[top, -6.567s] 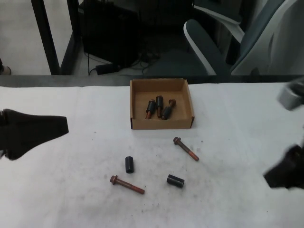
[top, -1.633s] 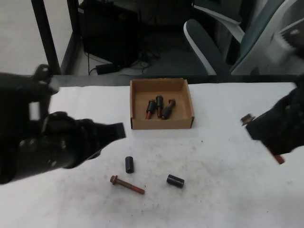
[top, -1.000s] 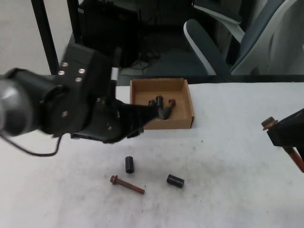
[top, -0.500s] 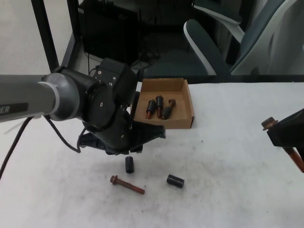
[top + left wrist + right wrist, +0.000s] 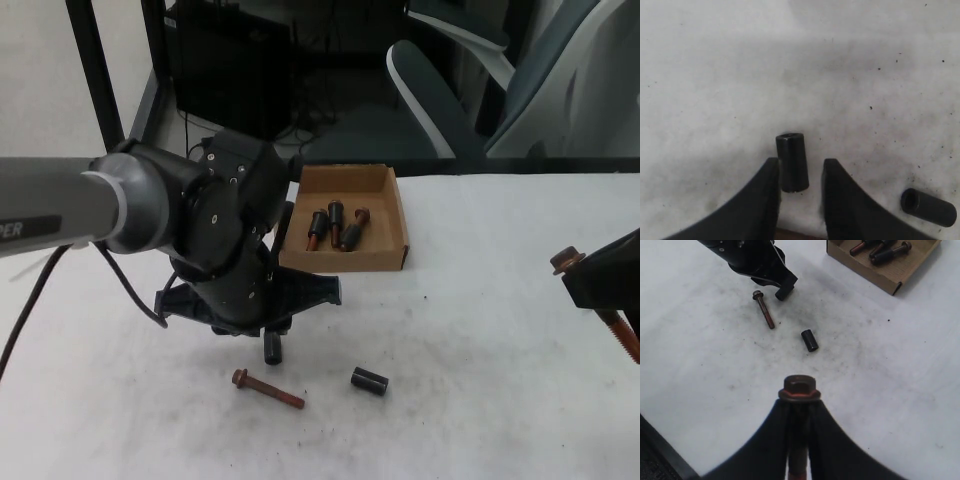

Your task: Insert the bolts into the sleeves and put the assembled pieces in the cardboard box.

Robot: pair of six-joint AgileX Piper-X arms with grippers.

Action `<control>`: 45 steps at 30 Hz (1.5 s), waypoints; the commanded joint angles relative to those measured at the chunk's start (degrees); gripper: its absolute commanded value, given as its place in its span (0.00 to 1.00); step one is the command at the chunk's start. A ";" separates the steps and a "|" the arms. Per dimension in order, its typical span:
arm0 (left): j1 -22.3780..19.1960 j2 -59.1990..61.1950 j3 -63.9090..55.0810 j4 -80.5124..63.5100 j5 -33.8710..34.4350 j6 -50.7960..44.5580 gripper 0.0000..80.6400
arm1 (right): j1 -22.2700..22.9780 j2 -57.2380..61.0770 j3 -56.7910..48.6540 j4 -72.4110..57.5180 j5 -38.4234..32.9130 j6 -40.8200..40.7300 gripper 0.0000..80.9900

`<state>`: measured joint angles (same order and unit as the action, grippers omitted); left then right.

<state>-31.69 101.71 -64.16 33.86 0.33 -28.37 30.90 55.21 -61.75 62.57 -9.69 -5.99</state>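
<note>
Change vs. half a second ago: the left arm is sitting lower over the white bench (image 5: 480, 420), and the left gripper (image 5: 272, 345) is now just above the short black cylindrical sleeve (image 5: 272, 350) that was lying clear in front of it. The right gripper (image 5: 600, 280) is staying put at the bench's right side, as one second ago.

Left gripper (image 5: 800, 167): the fingers are standing apart, still above the sleeve (image 5: 792, 161), not pressing on it; a gap is showing between them.

Right gripper (image 5: 799, 407): the fingers are clamping the shank of a rusty orange hex-head bolt (image 5: 799, 389), with the head (image 5: 567, 260) sticking out past the tips.

The sleeve under the left gripper is looking matte black, with one open end facing the wrist camera. A second black sleeve (image 5: 369, 380) is lying on its side near it. A second rusty bolt (image 5: 267, 389) is lying flat just beside the left gripper.

The open brown cardboard box (image 5: 340, 262) is sitting near the bench's far edge, holding three assembled bolt-and-sleeve pieces (image 5: 335, 225).

Room: bare bench is lying between the box and the right gripper, and in front of the loose parts toward the near edge.
</note>
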 commanded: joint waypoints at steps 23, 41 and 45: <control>-0.21 4.03 -0.53 -4.24 -2.36 -2.58 0.35 | 0.25 -0.38 -0.10 0.10 -0.58 -0.40 0.00; -0.45 7.66 -0.08 -1.38 3.33 -5.05 0.35 | 0.25 -0.38 -0.10 -0.39 -0.58 -0.43 0.00; -0.45 7.65 -0.08 0.96 4.06 -4.15 0.29 | 0.25 -0.38 -0.10 -0.39 -0.58 -0.43 0.00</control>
<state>-31.76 107.97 -64.61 31.67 1.44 -32.91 30.90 55.21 -61.75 62.57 -9.69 -5.99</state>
